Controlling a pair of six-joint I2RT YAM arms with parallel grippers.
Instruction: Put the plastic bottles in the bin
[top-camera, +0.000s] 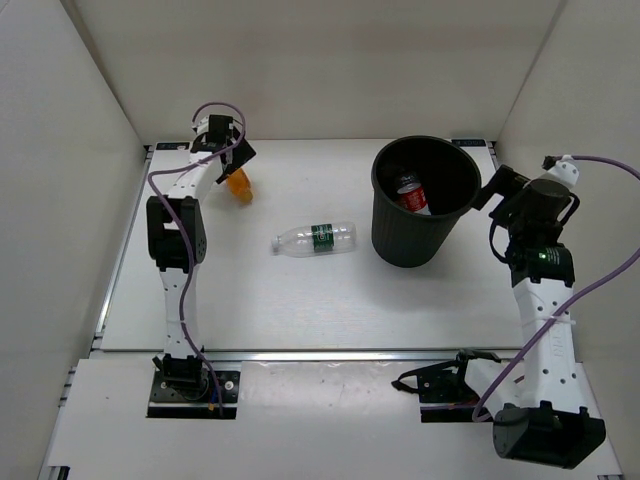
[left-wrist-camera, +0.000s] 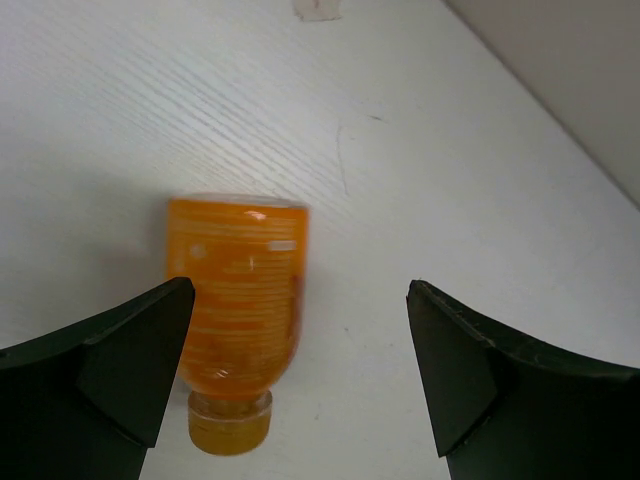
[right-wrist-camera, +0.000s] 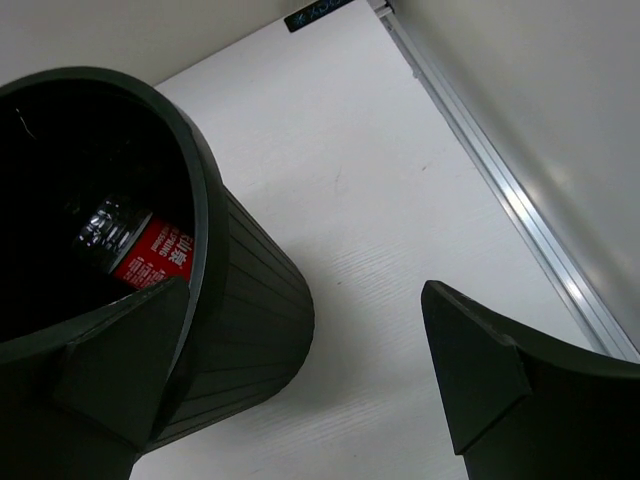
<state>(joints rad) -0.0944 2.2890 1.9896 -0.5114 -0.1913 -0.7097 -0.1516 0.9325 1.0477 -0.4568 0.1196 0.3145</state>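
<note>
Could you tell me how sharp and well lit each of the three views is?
Top external: even light, soft shadows, the green-label bottle crisp. Left wrist: the orange bottle slightly blurred, a small glare spot near its base. Right wrist: the bin nearly black inside, only the red-label bottle legible.

The red-label bottle (right-wrist-camera: 150, 262) lying in the bin (right-wrist-camera: 235, 300) carries white print on its red band: large characters that look Chinese, with a line of small letters beside them, all seen at a slant and too blurred to read for certain. A small black plate (right-wrist-camera: 318, 12) at the far edge of the desk (right-wrist-camera: 380, 200) bears white lettering too small to make out. The green-label bottle (top-camera: 315, 238) shows only a dark band with pale specks, and the orange bottle (left-wrist-camera: 240, 300) only faint white marks, neither readable.
</note>
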